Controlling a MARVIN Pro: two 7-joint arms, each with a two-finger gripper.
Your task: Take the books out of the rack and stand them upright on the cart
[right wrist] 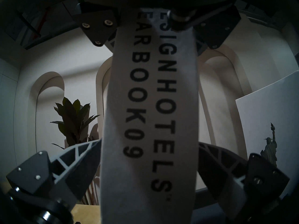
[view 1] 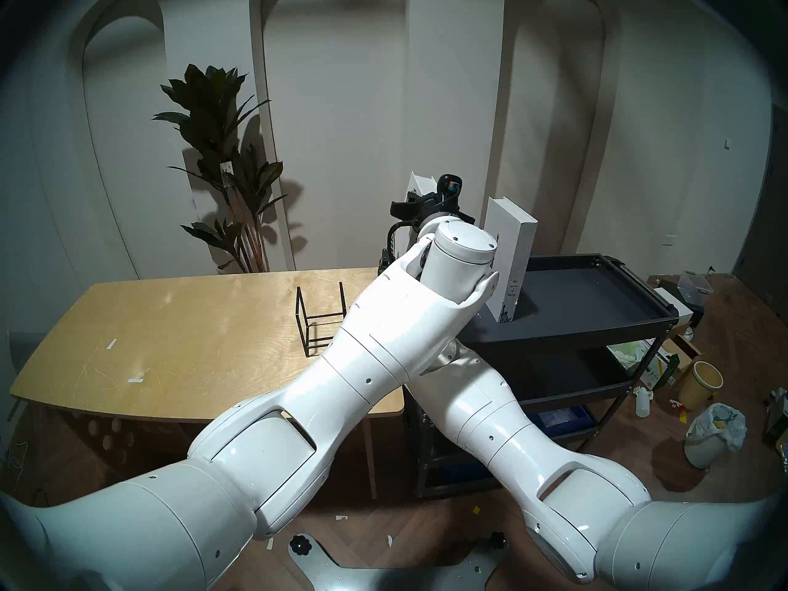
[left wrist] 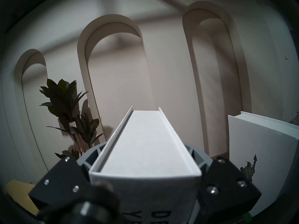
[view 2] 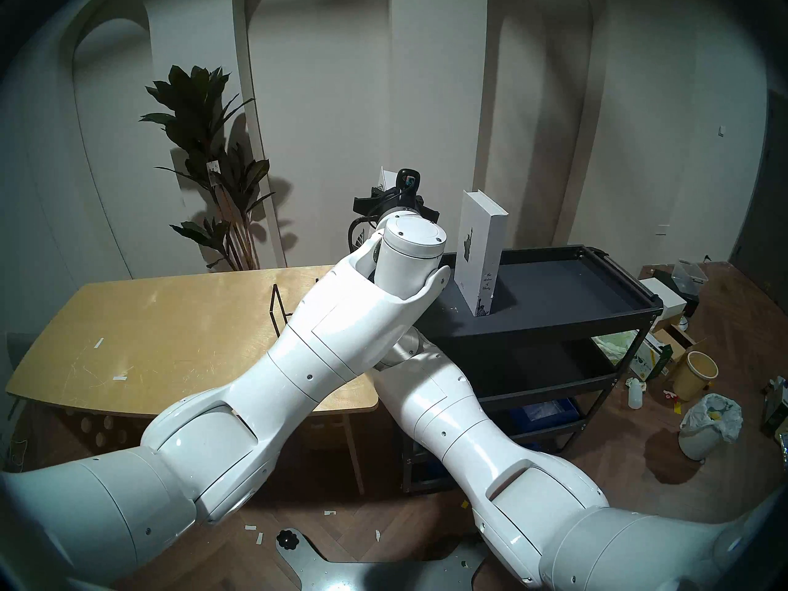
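the wire rack (view 1: 320, 321) stands empty on the tabletop (view 1: 170, 343). the wrist views best show the yearbook (left wrist: 145, 147): left pincer (left wrist: 145, 168) clamped near its top, right pincer (right wrist: 148, 157) spread either side of its spine, contact unclear. the liberty book (view 1: 509, 257) stands upright on the cart (view 1: 597, 321).

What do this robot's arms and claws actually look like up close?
Both arms, the left arm and the right arm, are thick glossy white shells in rounded segments, with small dark screws and recessed panels. A black cable loops at the left wrist. Each claw, the left claw and right claw, has black angular screwed plates carrying grey fingers with a ribbed lattice.
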